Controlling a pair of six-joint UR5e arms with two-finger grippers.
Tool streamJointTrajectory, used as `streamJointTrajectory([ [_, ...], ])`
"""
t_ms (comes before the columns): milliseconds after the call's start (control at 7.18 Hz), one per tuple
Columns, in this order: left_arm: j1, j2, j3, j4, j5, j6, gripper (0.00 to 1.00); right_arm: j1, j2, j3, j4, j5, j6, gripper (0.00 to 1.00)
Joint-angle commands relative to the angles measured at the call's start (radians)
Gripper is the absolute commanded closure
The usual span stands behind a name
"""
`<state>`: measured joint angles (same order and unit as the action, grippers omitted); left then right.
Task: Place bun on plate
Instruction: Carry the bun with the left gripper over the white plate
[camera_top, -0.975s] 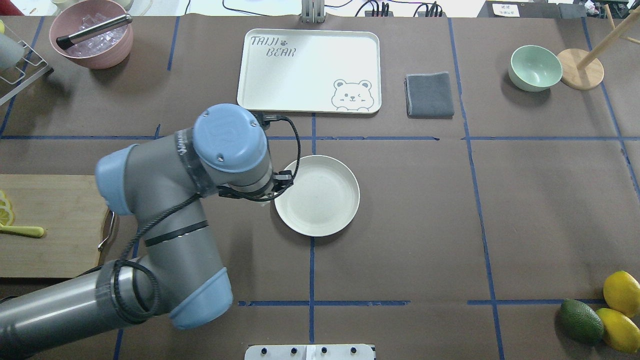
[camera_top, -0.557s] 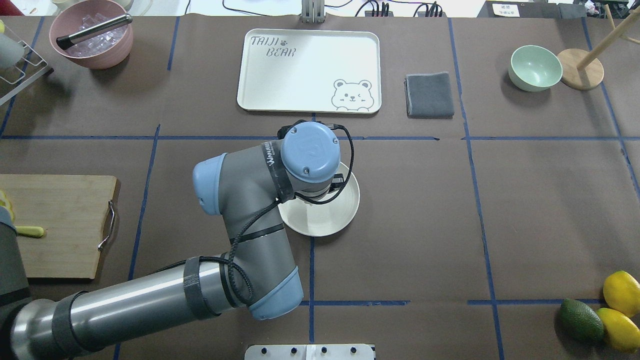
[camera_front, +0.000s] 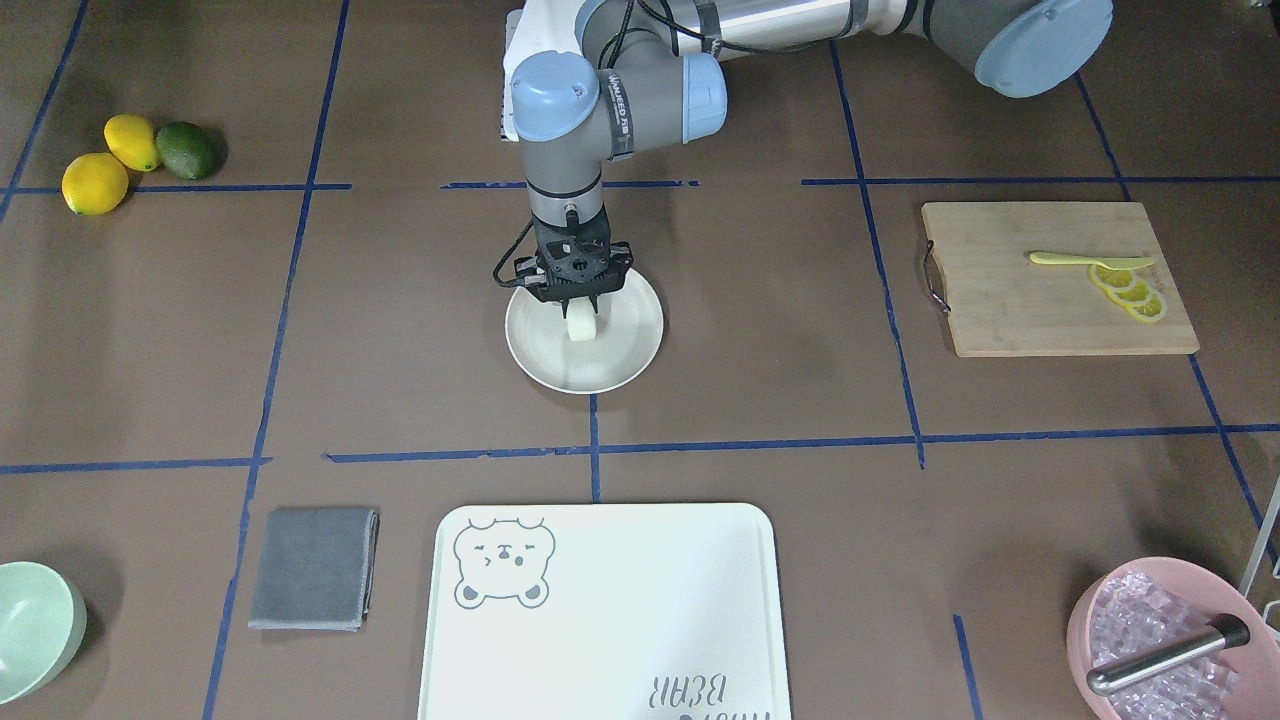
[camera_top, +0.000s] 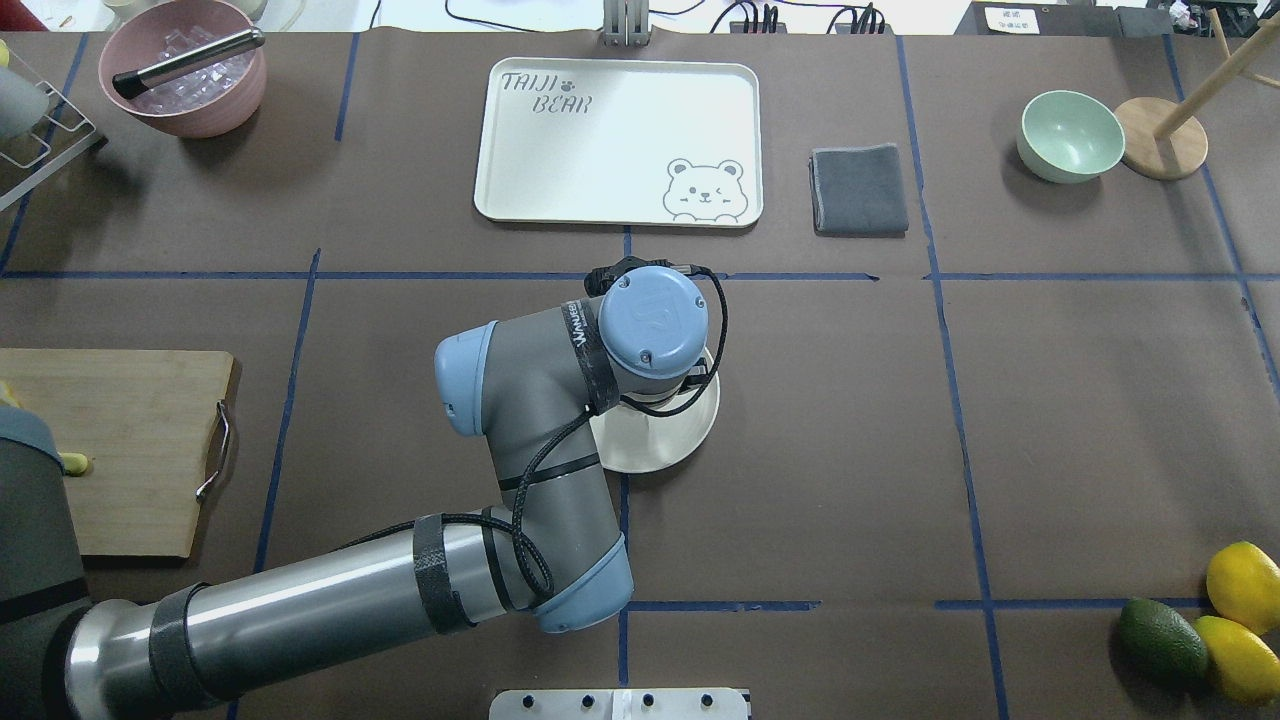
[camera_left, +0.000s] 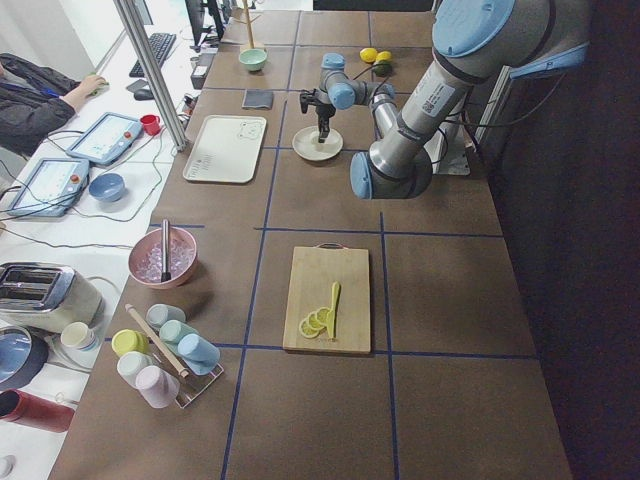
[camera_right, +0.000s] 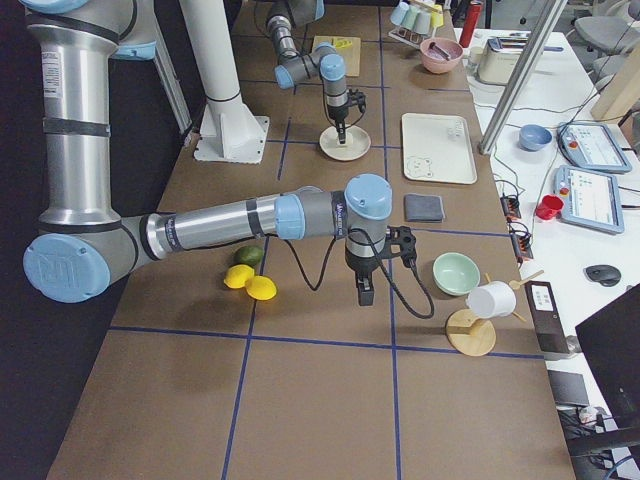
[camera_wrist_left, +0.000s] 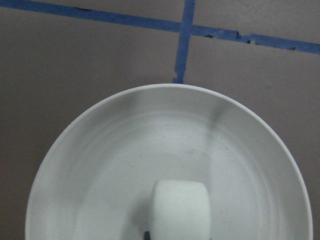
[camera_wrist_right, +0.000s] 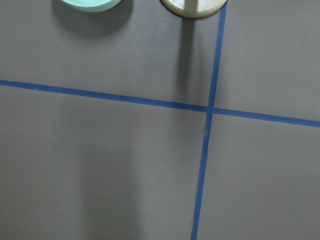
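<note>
The bun (camera_front: 583, 328), a small off-white stubby roll, hangs upright between the fingers of my left gripper (camera_front: 582, 312), which is shut on it. It is over the middle of the round cream plate (camera_front: 625, 345), low above its floor; I cannot tell whether it touches. The left wrist view shows the bun (camera_wrist_left: 180, 207) at the bottom edge with the plate (camera_wrist_left: 100, 165) filling the view. From overhead, my left wrist covers most of the plate (camera_top: 660, 440) and hides the bun. My right gripper (camera_right: 365, 292) hangs over bare table far off; I cannot tell whether it is open or shut.
A bear-print tray (camera_top: 620, 140) lies beyond the plate, with a grey cloth (camera_top: 858, 190), a mint bowl (camera_top: 1070, 135) and a wooden stand (camera_top: 1160, 135) to its right. A cutting board (camera_front: 1010, 300) with lemon slices, a pink ice bowl (camera_top: 185, 70), and lemons with an avocado (camera_top: 1165, 640) stand at the edges.
My left arm has swung right from the plate's left rim to over the plate's middle, and the wrist now covers more of the plate.
</note>
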<state>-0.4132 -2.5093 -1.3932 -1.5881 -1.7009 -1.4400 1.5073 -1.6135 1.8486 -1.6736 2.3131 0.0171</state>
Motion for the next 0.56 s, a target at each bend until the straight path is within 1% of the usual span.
streamJointTrajectory([
  [0,0.001,0.01,-0.001,0.002,0.001,0.004,0.44,0.001,0.001,0.001,0.0,0.002,0.003,0.0],
  [139,-0.001,0.015,-0.001,0.008,0.001,0.019,0.36,0.001,0.001,0.001,0.0,0.0,0.004,0.0],
  [279,-0.007,0.018,-0.007,0.014,0.0,0.039,0.22,0.002,0.001,0.001,0.0,0.002,0.004,0.0],
  [418,-0.042,0.02,-0.048,0.057,-0.009,0.065,0.14,0.004,0.0,0.0,0.0,0.002,0.004,0.0],
])
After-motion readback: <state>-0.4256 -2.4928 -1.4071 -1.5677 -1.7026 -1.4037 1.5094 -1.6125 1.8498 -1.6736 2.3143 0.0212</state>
